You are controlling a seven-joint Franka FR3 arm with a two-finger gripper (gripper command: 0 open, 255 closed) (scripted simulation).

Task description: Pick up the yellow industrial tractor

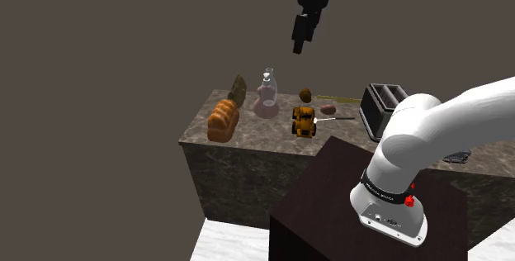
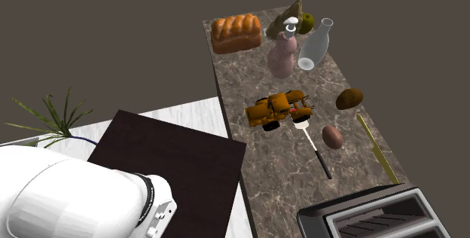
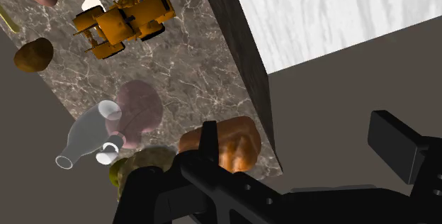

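While the gripper hangs high above the marble counter, fingers apart, nothing between them, the shoulder view reads left to right: bread loaf, pinkish bottle, tractor, toaster. Tractor: orange-yellow body, black wheels, upright on its wheels, mid-counter toward the near edge, just beside a white-headed utensil.

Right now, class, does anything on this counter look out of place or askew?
The yellow tractor is the odd one: a toy standing among a bread loaf and toaster on the counter. Nothing looks spilled or toppled.
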